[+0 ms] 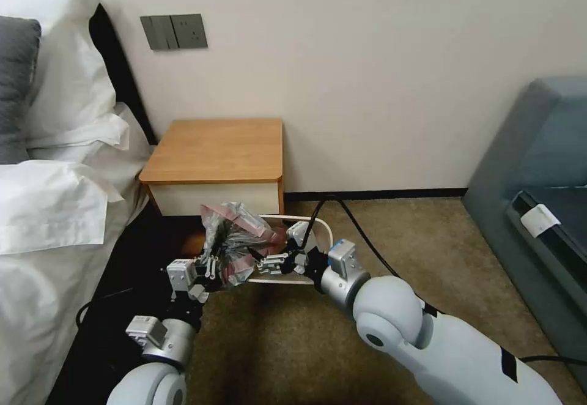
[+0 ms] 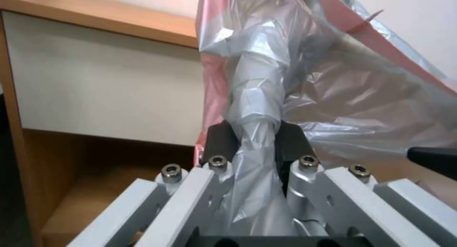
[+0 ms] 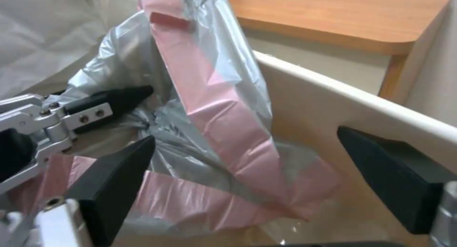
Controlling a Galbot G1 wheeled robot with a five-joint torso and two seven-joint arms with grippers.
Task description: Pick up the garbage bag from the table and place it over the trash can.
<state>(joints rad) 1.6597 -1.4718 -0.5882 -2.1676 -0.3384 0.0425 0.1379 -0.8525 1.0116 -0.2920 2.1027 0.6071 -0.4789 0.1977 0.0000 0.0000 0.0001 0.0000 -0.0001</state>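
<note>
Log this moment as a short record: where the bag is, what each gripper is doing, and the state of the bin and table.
garbage bag: bunched, held up over the trash can's left part
left gripper: shut on a twisted fold of the bag
right gripper: open, above the can, pink edge between its fingers
trash can: on the carpet before the table, rim not yet covered
table: top bare

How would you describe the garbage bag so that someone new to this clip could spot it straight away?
Start at the orange-brown table against the wall beside the bed, then look down to the cream trash can on the carpet in front of it. The garbage bag bunches up over the can's left part, pinched in the left claw. It is the one crinkly, translucent grey film there, with a pinkish-red edge.
</note>
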